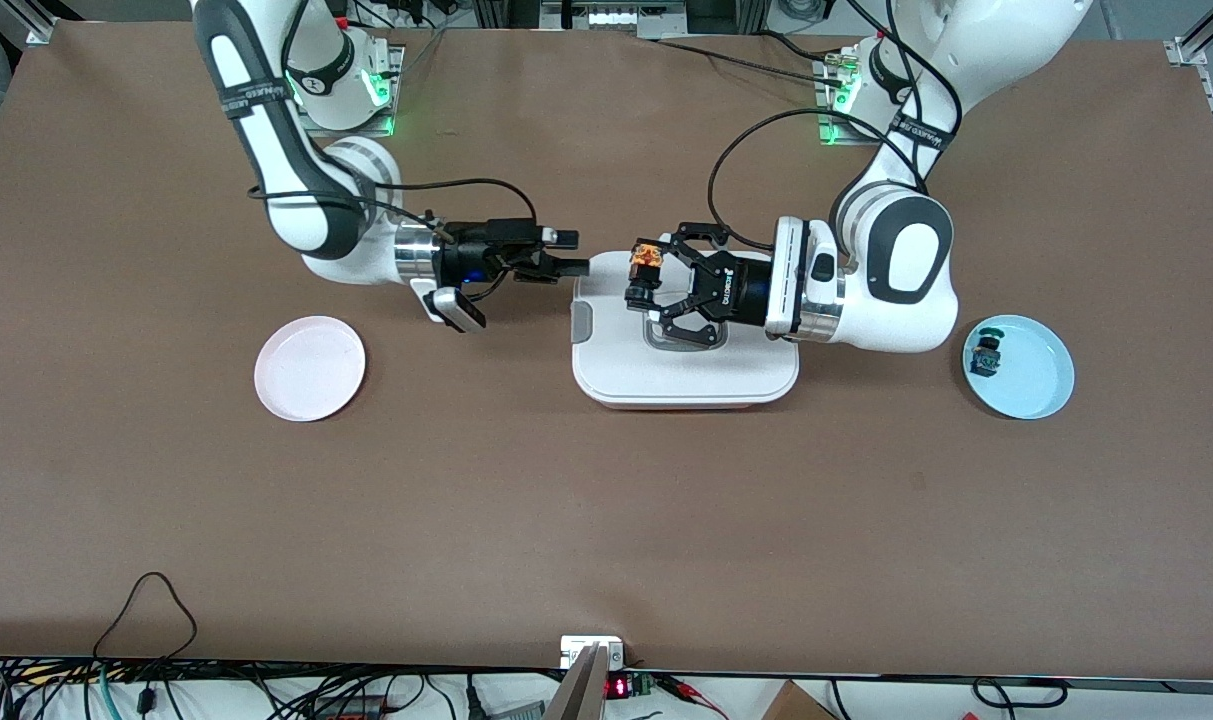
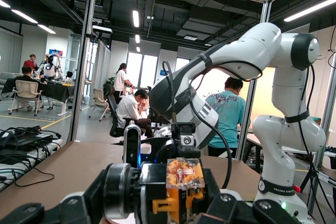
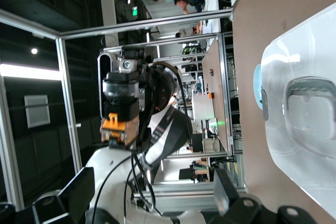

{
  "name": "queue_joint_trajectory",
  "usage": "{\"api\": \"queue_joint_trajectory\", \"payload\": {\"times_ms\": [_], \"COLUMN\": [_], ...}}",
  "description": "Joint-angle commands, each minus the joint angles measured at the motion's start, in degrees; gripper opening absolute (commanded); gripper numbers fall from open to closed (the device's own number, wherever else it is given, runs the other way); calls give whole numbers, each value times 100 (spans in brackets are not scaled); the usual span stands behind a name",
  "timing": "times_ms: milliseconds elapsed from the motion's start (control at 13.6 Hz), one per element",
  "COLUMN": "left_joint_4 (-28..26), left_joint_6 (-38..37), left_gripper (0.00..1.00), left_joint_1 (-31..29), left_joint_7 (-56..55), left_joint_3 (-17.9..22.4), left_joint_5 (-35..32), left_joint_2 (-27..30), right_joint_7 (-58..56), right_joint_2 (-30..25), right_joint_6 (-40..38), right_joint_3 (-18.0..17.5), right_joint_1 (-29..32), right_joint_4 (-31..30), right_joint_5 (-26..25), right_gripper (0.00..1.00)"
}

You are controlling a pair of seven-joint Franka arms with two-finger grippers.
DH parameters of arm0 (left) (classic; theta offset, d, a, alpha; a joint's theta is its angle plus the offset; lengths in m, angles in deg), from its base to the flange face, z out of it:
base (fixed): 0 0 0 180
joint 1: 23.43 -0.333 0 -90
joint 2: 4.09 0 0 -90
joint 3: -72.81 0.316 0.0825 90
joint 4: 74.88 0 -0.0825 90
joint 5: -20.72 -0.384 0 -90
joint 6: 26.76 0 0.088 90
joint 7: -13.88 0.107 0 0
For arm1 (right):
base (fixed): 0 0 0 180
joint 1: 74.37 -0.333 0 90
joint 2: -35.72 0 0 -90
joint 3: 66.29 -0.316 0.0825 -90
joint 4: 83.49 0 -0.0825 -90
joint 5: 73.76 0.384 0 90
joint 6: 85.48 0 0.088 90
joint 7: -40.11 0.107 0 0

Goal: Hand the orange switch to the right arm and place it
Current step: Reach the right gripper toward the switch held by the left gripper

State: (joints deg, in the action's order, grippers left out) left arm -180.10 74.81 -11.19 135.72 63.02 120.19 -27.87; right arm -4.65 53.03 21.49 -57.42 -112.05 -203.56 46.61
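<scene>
The left gripper (image 1: 638, 278) hangs over the white lidded box (image 1: 684, 372) at the table's centre, its linkage fingers clamped on the orange switch (image 1: 646, 258). The switch is in the air above the box's rim toward the right arm's end. In the front view only its orange top and a black barrel show; the linkage fingers cover the part where they hold it. In the left wrist view the switch (image 2: 181, 184) fills the lower middle, cut off at the frame's edge, with the right arm's gripper body (image 2: 176, 148) partly hidden just above it.

The right gripper (image 1: 578, 267) is level with the switch, at about 9 o'clock from it, just over the box's edge and apart from the switch. Its slim jaws stand open and hold nothing. In the right wrist view its fingertips (image 3: 226, 190) are dark and blurred at the lower edge, while the switch (image 3: 119, 119) appears farther off, with the left gripper around it hard to make out.

A pink plate (image 1: 310, 367) lies at 9 o'clock from the box. A blue plate (image 1: 1026, 370) lies at 3 o'clock, carrying a small black switch with green-blue parts (image 1: 987, 353); its details are too small to tell.
</scene>
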Motion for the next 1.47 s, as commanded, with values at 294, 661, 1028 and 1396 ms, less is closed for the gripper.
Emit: {"api": "queue_joint_trajectory", "payload": {"times_ms": [294, 661, 1028, 1396], "left_joint_4": [-86, -86, -95, -95], "left_joint_6": [144, 144, 135, 135], "left_gripper": [0, 0, 0, 0], "left_joint_1": [121, 121, 121, 121], "left_joint_7": [305, 305, 332, 332], "left_joint_3": [39, 39, 39, 39], "left_joint_5": [354, 354, 354, 354], "left_joint_2": [67, 67, 67, 67], "right_joint_7": [855, 1250, 1339, 1339], "right_joint_2": [-369, -281, -237, -122], "right_joint_6": [947, 1623, 2011, 2372], "right_joint_3": [45, 45, 45, 54], "right_joint_1": [-345, -618, -811, -944], "right_joint_4": [370, 791, 897, 1152], "right_joint_5": [127, 136, 154, 163], "right_gripper": [100, 100, 85, 36]}}
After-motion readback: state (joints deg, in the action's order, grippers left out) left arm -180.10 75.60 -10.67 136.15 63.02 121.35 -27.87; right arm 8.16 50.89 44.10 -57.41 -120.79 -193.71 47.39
